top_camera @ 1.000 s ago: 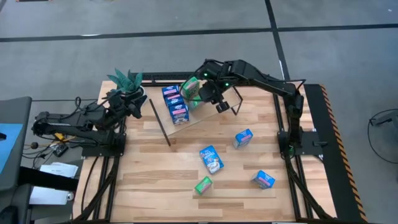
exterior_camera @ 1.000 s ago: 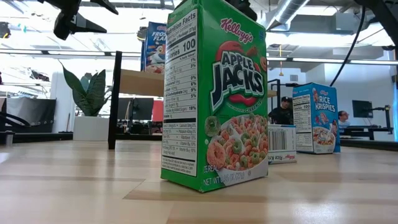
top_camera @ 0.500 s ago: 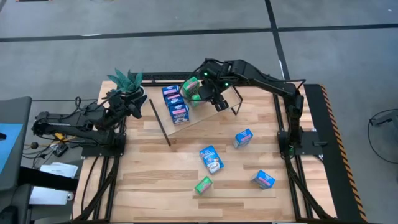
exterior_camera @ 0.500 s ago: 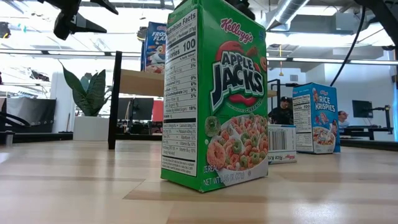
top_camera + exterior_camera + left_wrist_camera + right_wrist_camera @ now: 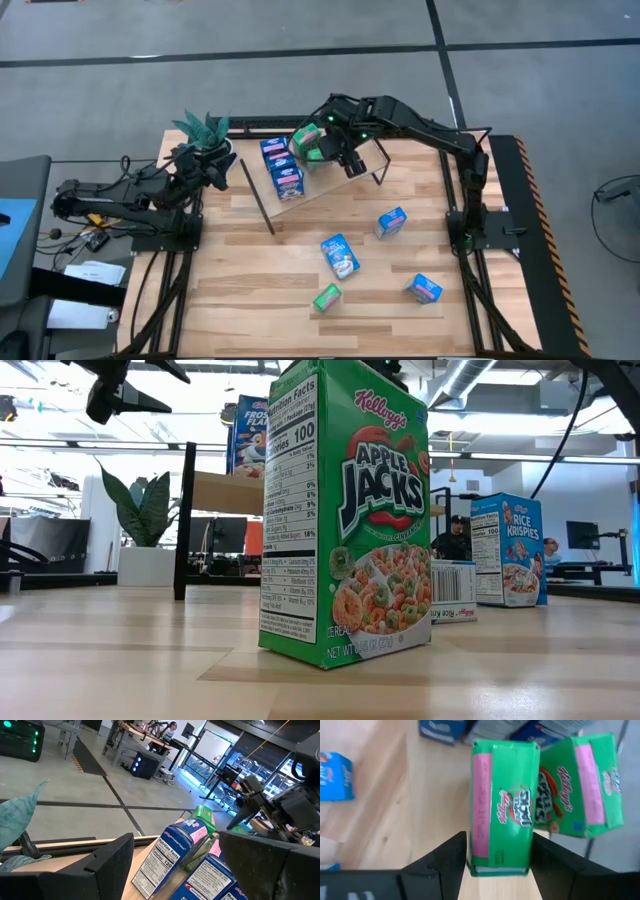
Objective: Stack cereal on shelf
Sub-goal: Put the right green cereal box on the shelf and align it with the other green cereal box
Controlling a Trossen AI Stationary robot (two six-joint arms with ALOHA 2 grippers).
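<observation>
On the bench's near side, the four loose cereal boxes are lying as they did a second ago: a green one (image 5: 327,297) closest to the low camera, and three blue ones (image 5: 340,256) (image 5: 391,221) (image 5: 424,289) spread behind it. None of these is being touched.

Farther back, the tilted shelf (image 5: 340,182) is carrying a row of blue boxes (image 5: 280,165) and a green box (image 5: 580,790) lying just beside them. The right gripper (image 5: 325,150) is hanging over the shelf's far end with another green box (image 5: 308,143) between its jaws. Over the last second this box is edging slightly toward the far edge and is sitting just beside the green one already placed.

Whether the right gripper is grasping the box or has let it go, I cannot tell; the box is filling the gap either way.

Judgement: the placing step is finishing. If the box is resting on the board, five are shelved and four are waiting on the bench.

At the far left, beside the plant (image 5: 205,127), the left gripper (image 5: 205,165) is waiting, released and holding nothing.
</observation>
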